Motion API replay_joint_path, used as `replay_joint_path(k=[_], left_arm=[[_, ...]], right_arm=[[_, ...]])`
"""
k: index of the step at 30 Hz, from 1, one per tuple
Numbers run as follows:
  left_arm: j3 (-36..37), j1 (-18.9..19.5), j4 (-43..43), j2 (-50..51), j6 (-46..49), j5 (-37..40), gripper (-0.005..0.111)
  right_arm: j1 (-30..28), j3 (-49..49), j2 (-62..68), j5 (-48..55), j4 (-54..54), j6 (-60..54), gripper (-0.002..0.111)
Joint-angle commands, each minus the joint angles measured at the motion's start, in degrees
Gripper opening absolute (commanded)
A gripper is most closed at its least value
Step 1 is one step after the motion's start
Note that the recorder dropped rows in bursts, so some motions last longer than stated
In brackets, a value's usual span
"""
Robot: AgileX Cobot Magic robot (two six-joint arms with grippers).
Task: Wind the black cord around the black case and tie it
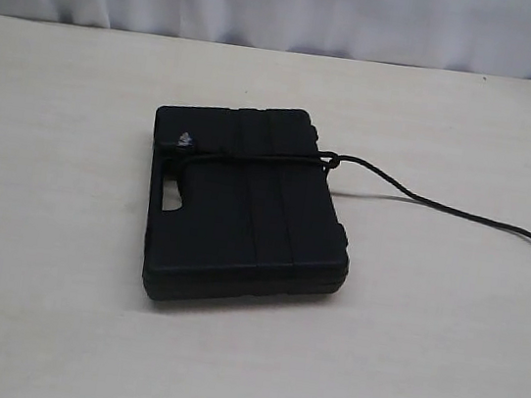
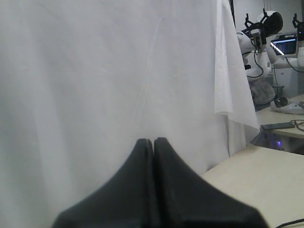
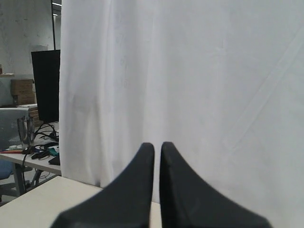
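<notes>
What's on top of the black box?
A black cord lies across the top of the black case, with a knot at its right edge and the rest trailing over the table. Whether it runs underneath is hidden.

Nothing can be read in any view. A small pale mark [image 1: 186, 136] sits near the upper left corner of the black case [image 1: 243, 216], too blurred to make out. The lit screen [image 2: 285, 46] at the upper right of the left wrist view is too small to read.
</notes>
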Motion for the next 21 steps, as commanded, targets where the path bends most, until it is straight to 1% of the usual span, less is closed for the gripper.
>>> replay_joint_path(k=[1, 3, 21], left_arm=[[0.20, -0.01, 0.02, -0.17, -1.04, 2.66, 0.000], [0.10, -0.01, 0.08, -0.17, -1.04, 3.62, 0.000], [0.10, -0.01, 0.08, -0.17, -1.04, 3.62, 0.000]], right_arm=[[-0.16, 1.25, -0.97, 0.47, -0.25, 0.29, 0.004], [-0.16, 1.25, -0.97, 0.47, -0.25, 0.29, 0.004], [-0.16, 1.25, -0.97, 0.47, -0.25, 0.29, 0.004]])
